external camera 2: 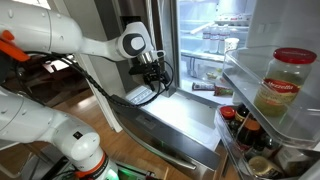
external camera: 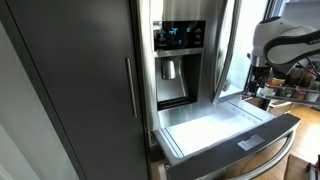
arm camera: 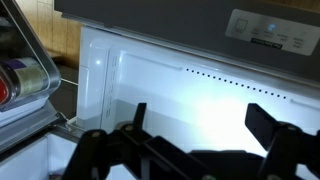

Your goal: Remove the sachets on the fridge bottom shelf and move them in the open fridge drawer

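Note:
The fridge drawer [external camera: 215, 125] is pulled out, with a bright white inside and a steel front with a bar handle [external camera: 262, 143]. It also shows in an exterior view [external camera 2: 172, 108] and fills the wrist view [arm camera: 180, 95]. My gripper [external camera 2: 155, 78] hangs well above the drawer, in front of the fridge opening; it also shows in an exterior view [external camera: 262, 75]. In the wrist view its fingers [arm camera: 205, 125] are spread apart with nothing between them. Small flat sachets [external camera 2: 218, 89] lie on the bottom shelf, beyond the gripper; they are too small to make out clearly.
The open fridge door holds clear bins with a red-lidded jar [external camera 2: 285, 82] and bottles [external camera 2: 240, 125]. The closed door has a water dispenser [external camera: 177, 60]. Upper shelves [external camera 2: 215, 35] hold food. A dark cabinet [external camera: 80, 80] stands beside the fridge.

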You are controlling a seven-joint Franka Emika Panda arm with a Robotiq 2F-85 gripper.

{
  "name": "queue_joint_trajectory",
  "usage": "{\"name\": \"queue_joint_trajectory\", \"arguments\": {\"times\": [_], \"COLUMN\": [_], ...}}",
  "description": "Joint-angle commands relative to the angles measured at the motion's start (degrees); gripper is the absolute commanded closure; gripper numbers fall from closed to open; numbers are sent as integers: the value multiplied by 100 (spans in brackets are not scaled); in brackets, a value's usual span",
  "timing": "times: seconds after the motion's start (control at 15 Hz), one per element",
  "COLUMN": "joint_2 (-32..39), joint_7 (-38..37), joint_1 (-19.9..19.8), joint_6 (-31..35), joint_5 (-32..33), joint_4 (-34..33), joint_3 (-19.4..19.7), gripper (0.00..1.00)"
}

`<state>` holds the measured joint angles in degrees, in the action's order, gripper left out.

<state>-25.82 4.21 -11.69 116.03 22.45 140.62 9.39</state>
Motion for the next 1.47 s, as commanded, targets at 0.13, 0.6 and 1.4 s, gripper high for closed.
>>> {"name": "queue_joint_trajectory", "arguments": {"times": [0.13, 0.6, 1.4], "joint_2": [1098, 2405, 2566], "joint_7": [43, 227, -30], "joint_1": [-261, -420, -440], "joint_6": [633, 860, 1306], "joint_5": [43, -380, -4], "joint_4": [-933, -2103, -2164], "joint_3": [374, 746, 738], "gripper": [0, 0, 0]}}
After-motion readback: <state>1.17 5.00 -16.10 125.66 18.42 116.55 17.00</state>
